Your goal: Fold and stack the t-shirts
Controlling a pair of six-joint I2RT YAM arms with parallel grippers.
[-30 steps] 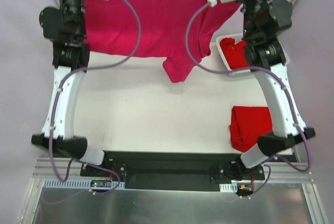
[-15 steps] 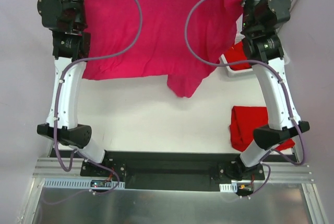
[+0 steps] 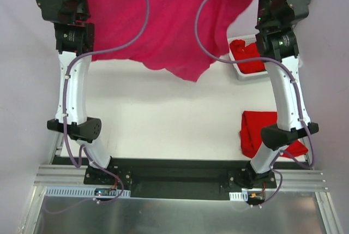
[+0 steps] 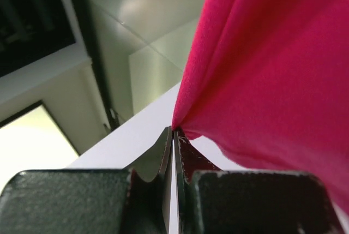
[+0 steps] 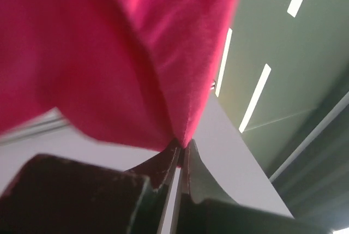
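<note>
I am hanging the magenta t-shirt above the far counter, left end effector and right end effector both clenching its cloth, readying, I judge, to lay it flat.

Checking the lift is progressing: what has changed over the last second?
The left arm and right arm reached farther from their bases, carrying the magenta t-shirt along. The left end effector and right end effector stay shut on it. The folded red t-shirt, the basket and the crumpled red t-shirt inside it did not move.
</note>
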